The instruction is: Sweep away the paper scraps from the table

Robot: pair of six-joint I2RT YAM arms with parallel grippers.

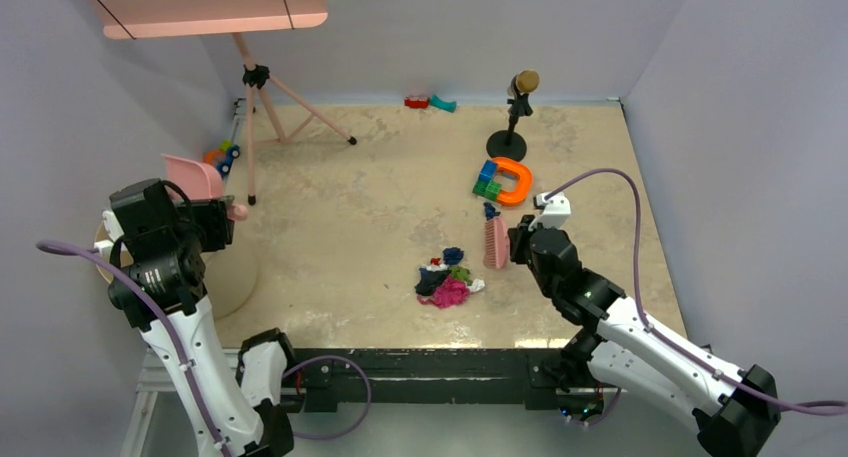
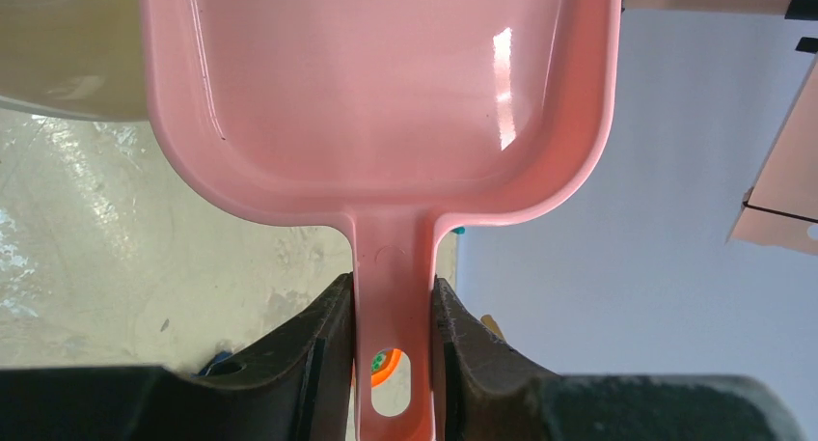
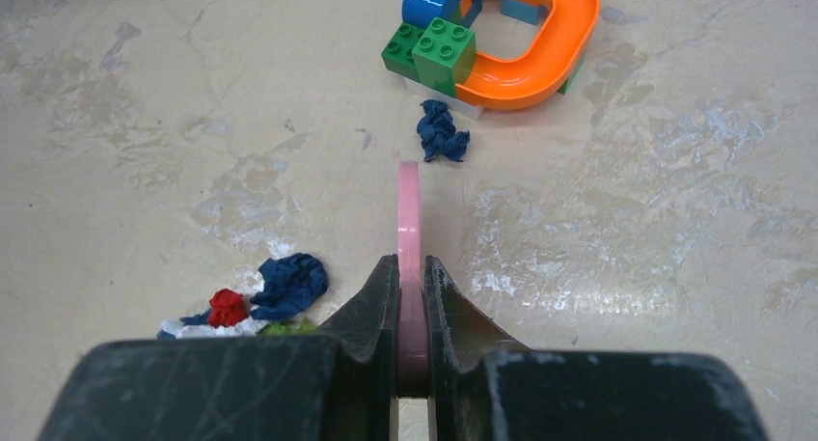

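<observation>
The paper scraps (image 1: 447, 279) lie in a small pile of black, magenta, blue, green, red and white bits at the front middle of the table (image 1: 350, 207). The pile's edge shows in the right wrist view (image 3: 265, 294). One dark blue scrap (image 3: 442, 132) lies apart by the blocks. My right gripper (image 1: 514, 243) is shut on a pink brush (image 1: 495, 243), held low just right of the pile and seen edge-on in the right wrist view (image 3: 409, 209). My left gripper (image 1: 218, 215) is shut on the handle of a pink dustpan (image 2: 386, 103), held raised at the table's left edge, far from the pile.
Blue-green blocks with an orange horseshoe (image 1: 507, 180) sit behind the brush. A black stand with a gold top (image 1: 518, 112), small red and teal toys (image 1: 430, 102) and a pink tripod (image 1: 262, 102) stand at the back. A pale round bin stands under my left arm.
</observation>
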